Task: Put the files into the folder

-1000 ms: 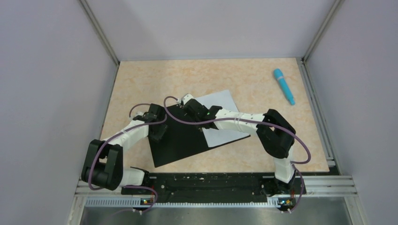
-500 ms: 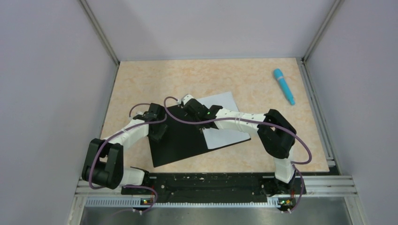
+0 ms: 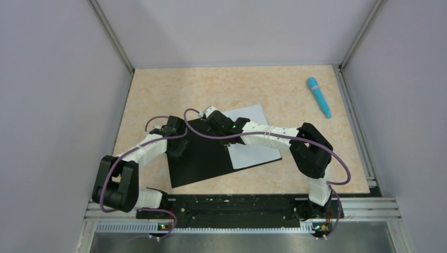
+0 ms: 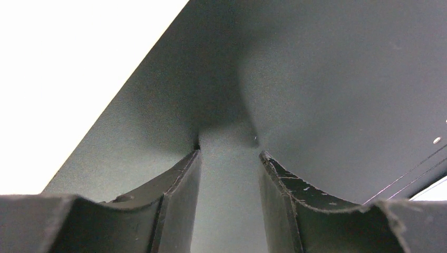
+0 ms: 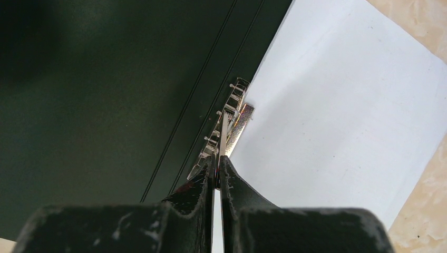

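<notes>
The folder [image 3: 203, 161] lies open and flat on the table, black inside facing up. The files [image 3: 252, 117], white sheets, rest on its right half. In the right wrist view the files [image 5: 337, 105] lie beside the metal clip [image 5: 233, 113] at the spine of the folder [image 5: 105, 95]. My right gripper [image 5: 219, 159] is shut on a thin upright metal blade of that clip. My left gripper [image 4: 227, 148] stands open, fingertips down on the bare black folder [image 4: 327, 79] with nothing between them. From above, the left gripper [image 3: 177, 148] is on the folder's left half and the right gripper [image 3: 227, 144] is at its middle.
A blue pen-like tube [image 3: 319, 96] lies at the back right of the beige table [image 3: 174, 89]. Grey walls and metal frame posts close in the left, right and back. A black rail [image 3: 237, 205] with the arm bases runs along the near edge.
</notes>
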Tool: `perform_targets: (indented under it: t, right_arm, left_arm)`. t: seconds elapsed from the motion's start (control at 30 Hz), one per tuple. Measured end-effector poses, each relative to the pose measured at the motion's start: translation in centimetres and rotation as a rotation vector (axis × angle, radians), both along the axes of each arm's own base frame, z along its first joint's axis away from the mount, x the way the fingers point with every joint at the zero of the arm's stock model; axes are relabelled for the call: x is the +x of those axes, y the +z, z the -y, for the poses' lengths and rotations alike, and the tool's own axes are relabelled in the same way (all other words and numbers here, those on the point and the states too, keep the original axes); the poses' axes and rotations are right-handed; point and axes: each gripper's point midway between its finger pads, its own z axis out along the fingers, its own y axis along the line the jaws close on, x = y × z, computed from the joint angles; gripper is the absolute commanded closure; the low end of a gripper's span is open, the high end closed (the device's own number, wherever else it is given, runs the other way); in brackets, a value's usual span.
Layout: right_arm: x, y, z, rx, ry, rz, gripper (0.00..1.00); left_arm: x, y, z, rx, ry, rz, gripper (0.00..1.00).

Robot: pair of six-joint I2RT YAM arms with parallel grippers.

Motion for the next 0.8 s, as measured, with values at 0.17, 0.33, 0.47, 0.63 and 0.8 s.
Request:
perform_targets:
  t: [0.17,0.33,0.47,0.63,0.8]
  right_arm:
    - [-0.01,0.0,0.04,-0.001,-0.001,-0.001,0.93]
    - [-0.09,0.23,0.05,-0.001,0.002,-0.004,0.93]
    - [-0.26,0.23,0.17,-0.005,0.004,-0.01,0.93]
    - [-0.28,0.25,0.2,-0.006,0.005,-0.011,0.91]
    - [-0.33,0.46,0.29,-0.006,0.005,-0.01,0.9]
  left_arm:
    - [0.0,-0.01,0.0,0.0,0.0,0.0,0.51]
    - [-0.01,-0.01,0.01,0.0,0.0,0.0,0.51]
    - [0.0,-0.01,0.01,0.0,0.0,0.0,0.51]
    - [0.0,-0.01,0.01,0.0,0.0,0.0,0.51]
    - [0.01,0.0,0.01,0.0,0.001,-0.002,0.51]
